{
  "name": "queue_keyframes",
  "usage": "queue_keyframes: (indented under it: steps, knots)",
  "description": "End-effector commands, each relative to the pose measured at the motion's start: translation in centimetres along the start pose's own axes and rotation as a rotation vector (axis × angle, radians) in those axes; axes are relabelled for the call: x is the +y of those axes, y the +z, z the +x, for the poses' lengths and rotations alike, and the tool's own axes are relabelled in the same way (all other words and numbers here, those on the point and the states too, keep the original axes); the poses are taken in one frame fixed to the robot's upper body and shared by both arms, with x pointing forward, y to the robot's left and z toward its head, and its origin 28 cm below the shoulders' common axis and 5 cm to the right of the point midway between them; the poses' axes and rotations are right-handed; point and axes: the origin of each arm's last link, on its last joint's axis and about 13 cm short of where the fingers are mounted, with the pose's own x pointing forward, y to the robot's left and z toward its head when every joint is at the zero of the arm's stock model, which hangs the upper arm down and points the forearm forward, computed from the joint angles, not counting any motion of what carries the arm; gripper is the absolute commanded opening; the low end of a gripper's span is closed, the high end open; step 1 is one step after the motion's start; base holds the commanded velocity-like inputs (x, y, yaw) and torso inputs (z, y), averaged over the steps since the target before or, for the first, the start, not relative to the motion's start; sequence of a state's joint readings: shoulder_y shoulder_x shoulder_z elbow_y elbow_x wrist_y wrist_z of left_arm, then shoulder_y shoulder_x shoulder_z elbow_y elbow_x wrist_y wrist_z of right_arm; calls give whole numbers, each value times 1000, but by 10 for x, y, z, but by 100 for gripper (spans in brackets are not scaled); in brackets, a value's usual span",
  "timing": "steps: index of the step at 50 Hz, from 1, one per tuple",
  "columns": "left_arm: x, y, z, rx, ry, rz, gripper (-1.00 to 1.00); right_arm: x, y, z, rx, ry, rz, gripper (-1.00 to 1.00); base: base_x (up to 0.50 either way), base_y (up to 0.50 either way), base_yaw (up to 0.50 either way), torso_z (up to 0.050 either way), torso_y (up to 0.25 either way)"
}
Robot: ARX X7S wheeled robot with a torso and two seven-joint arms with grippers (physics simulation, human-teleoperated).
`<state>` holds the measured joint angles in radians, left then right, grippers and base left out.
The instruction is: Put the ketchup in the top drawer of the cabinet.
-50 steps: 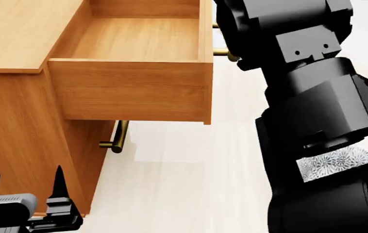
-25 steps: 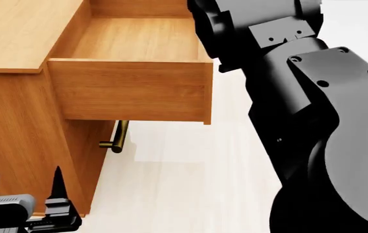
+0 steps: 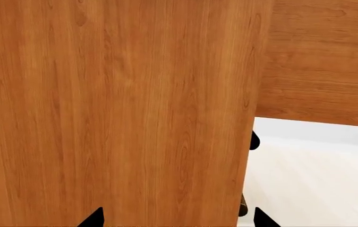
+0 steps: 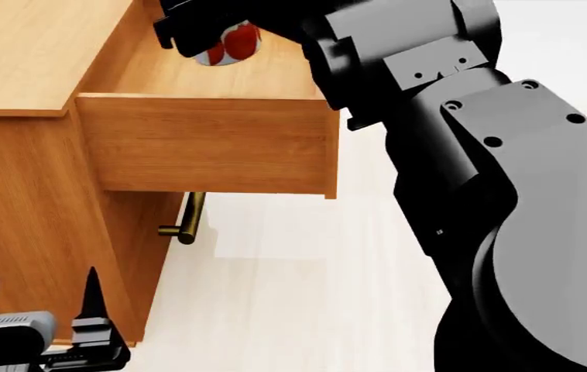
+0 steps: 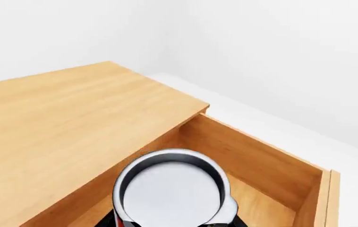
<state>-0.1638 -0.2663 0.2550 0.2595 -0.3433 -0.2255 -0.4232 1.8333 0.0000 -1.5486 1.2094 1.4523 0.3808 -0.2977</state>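
The right gripper (image 4: 211, 35) reaches in over the open top drawer (image 4: 211, 143) of the cabinet (image 4: 25, 194), and the ketchup (image 4: 234, 45) sits between its jaws. In the head view the can's red label and a sliver of its silver end show just under the black gripper body, above the drawer's wooden floor near the back of the box. From the right wrist view the ketchup (image 5: 169, 194) fills the lower middle of the picture, silver lid facing the camera, with dark gripper parts hugging its lower rim; the jaws are closed on the can. Whether the can touches the drawer floor cannot be told.

The drawer is pulled well out from the cabinet front, its honey-brown side wall facing the head camera. Below it, the brass handle (image 4: 185, 221) of the lower drawer sticks out sideways.

The left gripper (image 4: 36, 306) hangs low beside the cabinet's side panel, its two pointed black fingertips (image 4: 92, 291) spread apart with nothing between them. Its wrist view shows mostly the cabinet (image 3: 116, 113) wood close up, with pale floor (image 3: 318, 179) beyond the edge.
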Motion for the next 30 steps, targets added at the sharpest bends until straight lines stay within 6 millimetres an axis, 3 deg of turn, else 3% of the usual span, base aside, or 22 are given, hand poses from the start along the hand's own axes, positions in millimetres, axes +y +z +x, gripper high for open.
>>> queue_keyframes:
  steps: [1,10,30]
  knots:
    - [0,0,-1,1,0,0,100,-1,-8,2,21,22,-15,-100,0,0,0,0,0]
    - [1,-1,-2,1,1,-2,100,-1,-8,0,29,42,87,-100,0,0,0,0,1]
    - [1,-2,0,8,3,-2,100,-2,-23,4,68,34,68,-100,0,0,0,0,0]
